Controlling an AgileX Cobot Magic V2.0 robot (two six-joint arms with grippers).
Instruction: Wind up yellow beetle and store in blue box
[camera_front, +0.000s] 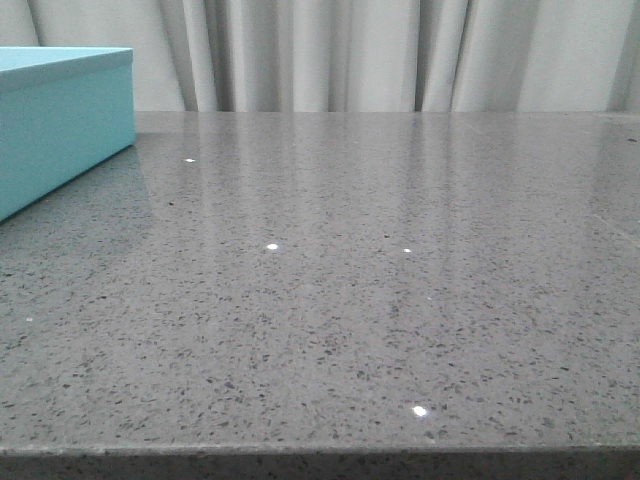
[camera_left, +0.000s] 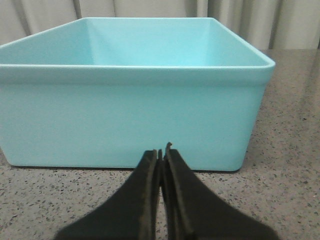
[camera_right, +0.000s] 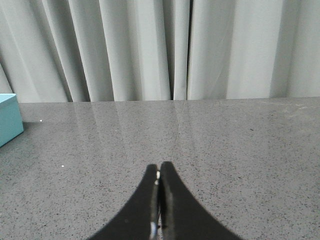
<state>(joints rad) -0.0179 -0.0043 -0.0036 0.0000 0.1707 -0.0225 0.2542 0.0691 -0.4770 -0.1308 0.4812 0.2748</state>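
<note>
Grey speckled tabletop (camera_front: 350, 300), blue box (camera_front: 60, 120) open at left edge; left gripper (camera_left: 161, 155), right gripper (camera_right: 159, 172) pressed together, empty. No yellow beetle visible: locating first.

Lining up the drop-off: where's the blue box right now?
The blue box sits at the table's far left in the front view, directly ahead of the left gripper.
</note>
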